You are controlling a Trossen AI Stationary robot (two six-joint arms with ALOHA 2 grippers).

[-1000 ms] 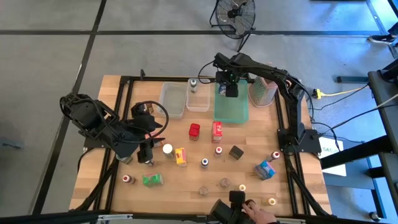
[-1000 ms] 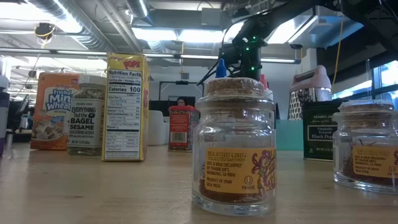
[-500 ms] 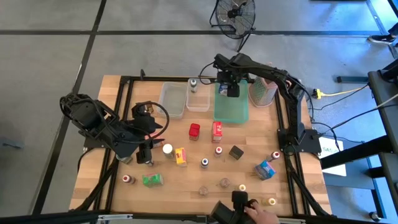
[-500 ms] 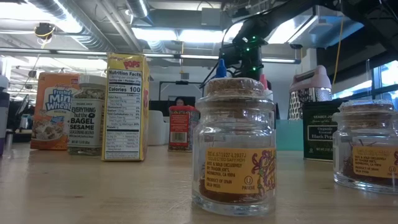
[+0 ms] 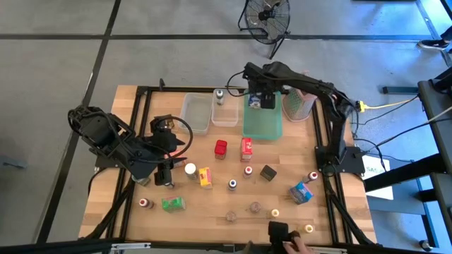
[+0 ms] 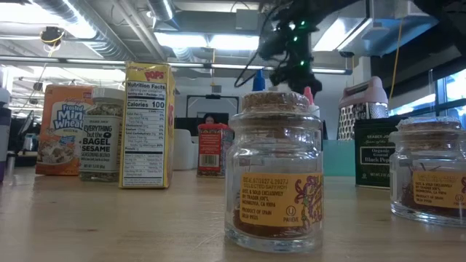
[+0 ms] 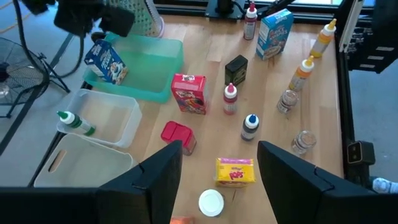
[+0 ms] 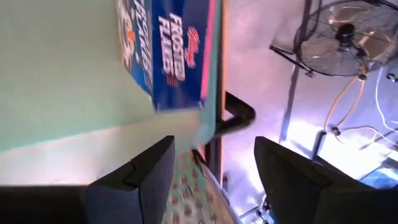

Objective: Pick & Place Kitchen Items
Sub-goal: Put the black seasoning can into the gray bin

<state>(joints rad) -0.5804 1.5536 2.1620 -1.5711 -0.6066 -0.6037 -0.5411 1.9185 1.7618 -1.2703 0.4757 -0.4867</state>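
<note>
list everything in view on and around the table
green tray: one, green, far side, holding a blue box
clear tubs: two, clear, left of tray, one holding a bottle
grater: one, metal, right of tray
loose boxes: six, two red, yellow, black, green, blue, mid-table
small bottles and jars: about nine, mixed caps, near side
fan: one, black, floor beyond table
person's hand: one, near edge
left end effector: open, over left side
right end effector: open, above tray

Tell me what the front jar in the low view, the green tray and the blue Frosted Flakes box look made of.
Front jar: clear glass by the look, glossy, contents visible through it; the stopper looks like cork, grainy brown.
Green tray: probably plastic, translucent pale green, smooth walls.
Frosted Flakes box: printed cardboard, flat panels with crisp folded edges, slight sheen.
</note>
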